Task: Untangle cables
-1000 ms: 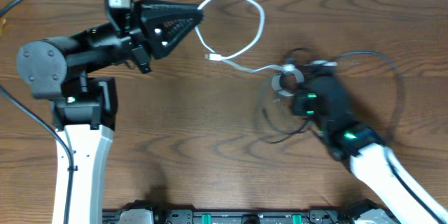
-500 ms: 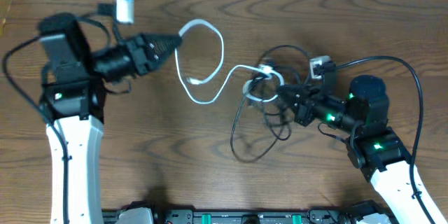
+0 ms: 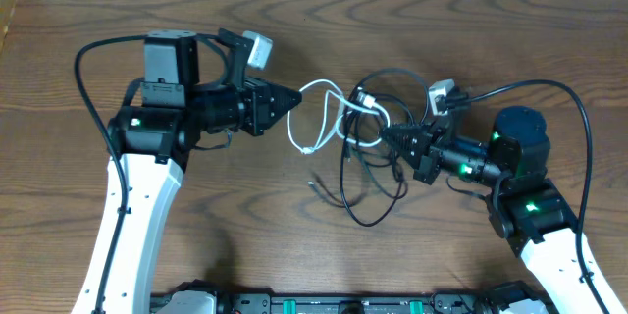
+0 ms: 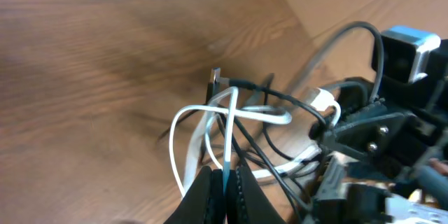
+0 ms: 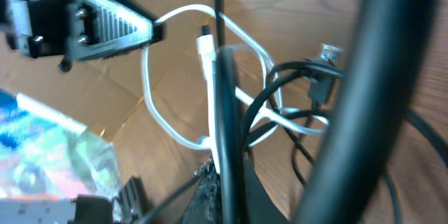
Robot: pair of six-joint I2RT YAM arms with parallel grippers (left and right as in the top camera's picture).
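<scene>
A wooden table (image 3: 245,245) is seen from above, with 2 robot arms reaching toward each other near its middle. The left gripper (image 3: 290,101) is pinched closed on the white cable (image 3: 316,83). The cable's loop runs from the gripper's tip toward the tangle. In the left wrist view, a pale strand passes down between the 2 closed fingers (image 4: 203,194). The right gripper (image 3: 387,136) is clenched on the black cables (image 3: 368,223), right at the knot. White and black cords cross one another between the 2 grippers. The black loops hang from the right gripper above the wood.
</scene>
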